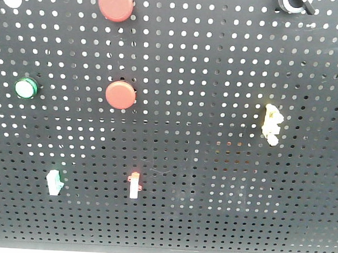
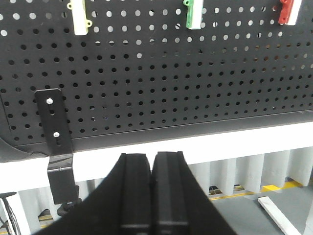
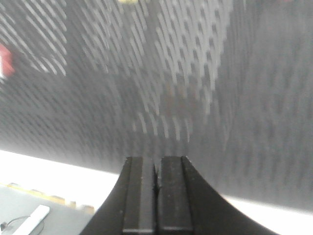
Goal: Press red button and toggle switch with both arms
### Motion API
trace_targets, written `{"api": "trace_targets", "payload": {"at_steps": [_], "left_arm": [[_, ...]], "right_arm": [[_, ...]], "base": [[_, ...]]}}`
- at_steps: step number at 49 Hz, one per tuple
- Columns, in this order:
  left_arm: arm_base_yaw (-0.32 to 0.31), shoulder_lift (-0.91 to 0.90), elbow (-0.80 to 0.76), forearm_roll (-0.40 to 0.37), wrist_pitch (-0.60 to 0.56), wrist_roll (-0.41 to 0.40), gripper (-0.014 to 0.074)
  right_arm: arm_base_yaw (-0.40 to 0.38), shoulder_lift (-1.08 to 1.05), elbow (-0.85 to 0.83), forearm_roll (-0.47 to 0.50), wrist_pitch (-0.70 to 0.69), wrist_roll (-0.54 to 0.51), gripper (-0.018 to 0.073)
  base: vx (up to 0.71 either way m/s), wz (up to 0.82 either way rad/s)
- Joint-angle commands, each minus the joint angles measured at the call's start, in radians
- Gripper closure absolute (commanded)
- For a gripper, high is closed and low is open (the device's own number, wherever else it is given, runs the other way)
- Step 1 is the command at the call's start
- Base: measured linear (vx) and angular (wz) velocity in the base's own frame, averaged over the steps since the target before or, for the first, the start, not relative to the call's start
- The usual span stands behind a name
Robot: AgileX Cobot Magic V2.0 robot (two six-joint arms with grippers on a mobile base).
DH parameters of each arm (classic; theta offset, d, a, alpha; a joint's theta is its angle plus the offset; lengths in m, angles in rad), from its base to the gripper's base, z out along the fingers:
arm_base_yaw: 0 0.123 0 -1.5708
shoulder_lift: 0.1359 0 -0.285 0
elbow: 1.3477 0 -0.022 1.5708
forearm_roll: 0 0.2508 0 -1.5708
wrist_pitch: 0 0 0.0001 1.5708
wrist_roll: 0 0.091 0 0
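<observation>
Both claws sit with their black fingers pressed together, holding nothing: the left gripper below the perforated black panel's lower edge, the right gripper before a motion-blurred stretch of it. On the panel, 2 red buttons sit one above the other, a green button to their left. Lower down hang a red toggle switch, a green one and a yellow one.

Black pegboard wall, white ledge, grey floor
</observation>
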State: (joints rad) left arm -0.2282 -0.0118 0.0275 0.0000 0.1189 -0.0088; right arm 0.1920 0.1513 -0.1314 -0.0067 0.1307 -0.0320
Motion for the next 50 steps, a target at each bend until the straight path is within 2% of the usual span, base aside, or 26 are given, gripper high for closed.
{"api": "trace_targets", "payload": {"at_steps": [1, 7, 11, 14, 16, 24, 50], "left_arm": [[-0.001, -0.016, 0.034, 0.000, -0.078, -0.008, 0.0594], [-0.001, -0.016, 0.034, 0.000, -0.078, -0.008, 0.0594], [-0.001, -0.016, 0.034, 0.000, -0.078, -0.008, 0.0594], [-0.001, -0.016, 0.034, 0.000, -0.078, -0.008, 0.0594], [-0.001, -0.016, 0.034, 0.000, -0.078, -0.008, 0.0594], [-0.001, -0.016, 0.034, 0.000, -0.078, -0.008, 0.0594], [-0.001, -0.016, 0.034, 0.000, -0.078, -0.008, 0.0594]], "right_arm": [[-0.080, -0.014, 0.041, 0.038, -0.150, 0.032, 0.0562], [-0.154, -0.074, 0.099, -0.001, -0.149, 0.065, 0.0562], [-0.177, -0.131, 0.139, -0.004, -0.154, 0.069, 0.0562], [-0.175, -0.174, 0.175, -0.007, -0.161, 0.069, 0.0562], [-0.175, -0.182, 0.174, -0.011, -0.113, 0.069, 0.0562], [-0.175, -0.179, 0.173, -0.020, -0.064, 0.069, 0.0562], [-0.175, -0.179, 0.173, -0.020, -0.064, 0.069, 0.0562]], "base": [[0.00, 0.00], [0.00, 0.00], [0.00, 0.00], [0.00, 0.00], [0.00, 0.00], [0.00, 0.00], [0.00, 0.00]]}}
